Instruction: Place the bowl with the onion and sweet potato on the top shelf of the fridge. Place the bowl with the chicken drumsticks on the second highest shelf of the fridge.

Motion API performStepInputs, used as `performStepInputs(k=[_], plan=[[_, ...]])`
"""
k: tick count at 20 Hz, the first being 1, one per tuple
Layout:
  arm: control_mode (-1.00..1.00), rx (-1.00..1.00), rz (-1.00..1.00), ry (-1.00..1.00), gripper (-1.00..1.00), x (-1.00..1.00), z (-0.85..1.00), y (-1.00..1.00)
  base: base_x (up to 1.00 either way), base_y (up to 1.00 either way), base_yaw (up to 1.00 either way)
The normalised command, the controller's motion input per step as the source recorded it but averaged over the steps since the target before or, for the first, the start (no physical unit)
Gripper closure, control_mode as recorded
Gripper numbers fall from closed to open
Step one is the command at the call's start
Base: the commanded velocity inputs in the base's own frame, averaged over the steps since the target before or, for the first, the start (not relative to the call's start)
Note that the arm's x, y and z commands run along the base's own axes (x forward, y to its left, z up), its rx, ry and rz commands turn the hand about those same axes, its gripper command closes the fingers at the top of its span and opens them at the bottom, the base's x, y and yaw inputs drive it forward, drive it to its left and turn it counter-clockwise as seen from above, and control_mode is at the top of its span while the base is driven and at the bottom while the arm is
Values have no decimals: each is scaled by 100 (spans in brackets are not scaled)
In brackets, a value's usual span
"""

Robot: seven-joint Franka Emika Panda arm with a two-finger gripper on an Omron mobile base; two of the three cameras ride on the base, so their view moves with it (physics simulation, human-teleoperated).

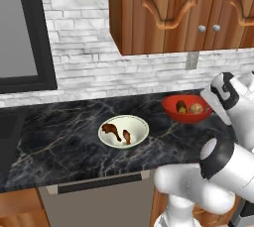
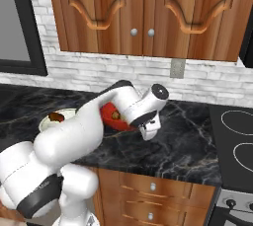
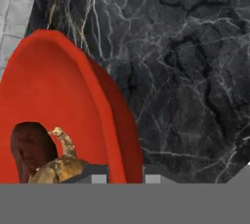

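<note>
The red bowl (image 1: pixel 174 106) (image 2: pixel 109 115) (image 3: pixel 58 91) stands at the back right of the black marble counter (image 1: pixel 64 137). It holds the dark sweet potato (image 1: pixel 181 107) (image 3: pixel 28 148) and the tan onion (image 1: pixel 197 108) (image 3: pixel 61 168). My gripper (image 3: pixel 125 178) (image 2: pixel 147 132) has come down over the bowl's right rim. One fingertip is inside the wall and one outside, and both are shut on it. A cream bowl (image 1: pixel 141 124) (image 2: pixel 47 121) with two chicken drumsticks (image 1: pixel 112 132) stands to the left, apart from the arm. The fridge and its shelves are out of view.
Brown wall cabinets (image 1: pixel 168 13) hang above the counter on a white brick wall. A dark-framed panel (image 1: pixel 34 32) rises at the left. A stove top (image 2: pixel 237 141) adjoins the counter on the right. Bare marble (image 3: pixel 195 71) lies beside the red bowl.
</note>
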Motion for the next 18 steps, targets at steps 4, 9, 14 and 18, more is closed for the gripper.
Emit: performStepInputs(k=[4, 9, 14, 18], plan=[[-100, -6, -8, -16, 100, -79, 95, 72, 0, 0, 0], [-100, 0, -1, -8, 100, -100, 56, 72, 0, 0, 0], [-100, 0, 1, -3, 100, -63, 13, 34, 0, 0, 0], [100, 0, 0, 0, 100, 0, 0, 0, -35, 0, 5]])
